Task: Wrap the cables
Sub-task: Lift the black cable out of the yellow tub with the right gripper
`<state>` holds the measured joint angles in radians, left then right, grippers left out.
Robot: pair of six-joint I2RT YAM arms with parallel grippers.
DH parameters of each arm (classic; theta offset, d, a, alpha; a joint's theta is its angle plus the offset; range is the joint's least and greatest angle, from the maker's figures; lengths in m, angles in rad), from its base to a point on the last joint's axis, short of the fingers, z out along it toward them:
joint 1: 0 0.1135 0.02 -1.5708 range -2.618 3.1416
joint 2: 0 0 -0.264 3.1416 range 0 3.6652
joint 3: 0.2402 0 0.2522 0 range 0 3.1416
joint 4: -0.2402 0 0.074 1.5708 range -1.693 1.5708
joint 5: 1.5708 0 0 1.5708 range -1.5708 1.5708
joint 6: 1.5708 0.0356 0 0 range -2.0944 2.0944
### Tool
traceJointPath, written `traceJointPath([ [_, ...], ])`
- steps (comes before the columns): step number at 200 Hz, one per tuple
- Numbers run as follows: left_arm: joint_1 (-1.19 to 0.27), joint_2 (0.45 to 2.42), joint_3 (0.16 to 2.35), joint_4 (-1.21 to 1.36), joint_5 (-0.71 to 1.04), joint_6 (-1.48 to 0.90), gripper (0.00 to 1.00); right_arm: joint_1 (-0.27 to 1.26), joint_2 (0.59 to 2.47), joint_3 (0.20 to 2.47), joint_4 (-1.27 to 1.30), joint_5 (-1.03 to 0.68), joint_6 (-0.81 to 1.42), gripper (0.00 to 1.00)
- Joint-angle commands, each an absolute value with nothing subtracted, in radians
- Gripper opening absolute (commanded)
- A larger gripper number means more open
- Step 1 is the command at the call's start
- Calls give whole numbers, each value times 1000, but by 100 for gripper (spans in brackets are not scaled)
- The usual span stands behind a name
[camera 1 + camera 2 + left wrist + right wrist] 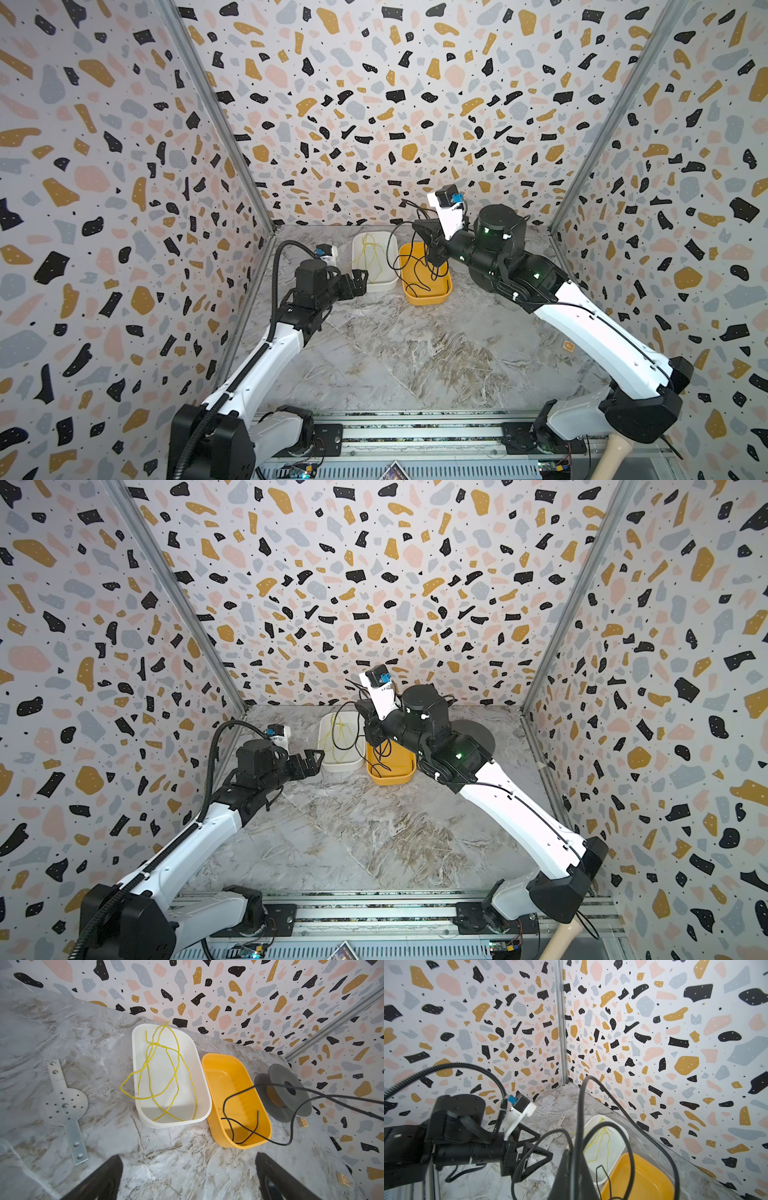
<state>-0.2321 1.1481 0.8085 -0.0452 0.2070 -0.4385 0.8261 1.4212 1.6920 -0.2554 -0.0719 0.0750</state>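
The cables are one thin black cord (392, 249) (343, 729) rising in loops from the yellow tub (428, 298) (392, 780) at the back of the table. My right gripper (422, 232) (366, 713) hangs above that tub, shut on the cord (580, 1105), whose loops arch around the closed fingers (566, 1167). A free end of the cord (257, 1118) lies inside the tub (216, 1130), and one strand passes in front of a dark grey spool (291, 1093). My left gripper (360, 282) (316, 760) (188, 1176) stands open and empty, beside the white tub.
The white tub (374, 286) (143, 1109) left of the yellow one holds a loose yellow cord (176, 1076). A flat metal plate (64, 1103) lies on the marble table left of it. The spool (478, 733) stands behind my right arm. Patterned walls close three sides.
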Motion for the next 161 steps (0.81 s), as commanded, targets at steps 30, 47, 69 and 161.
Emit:
traceJointPath([
  [30,-258,1177,719,155,384,-630,97,827,1364,1800,-268,-156,121,0],
  [47,-302,1191,705,181,384,-652,95,827,1343,1774,-265,-155,139,0],
  [69,-337,1212,678,223,383,-684,94,827,1297,1705,-267,-145,174,0],
  [161,-341,1295,653,233,352,-680,84,704,935,1073,-314,3,423,0],
])
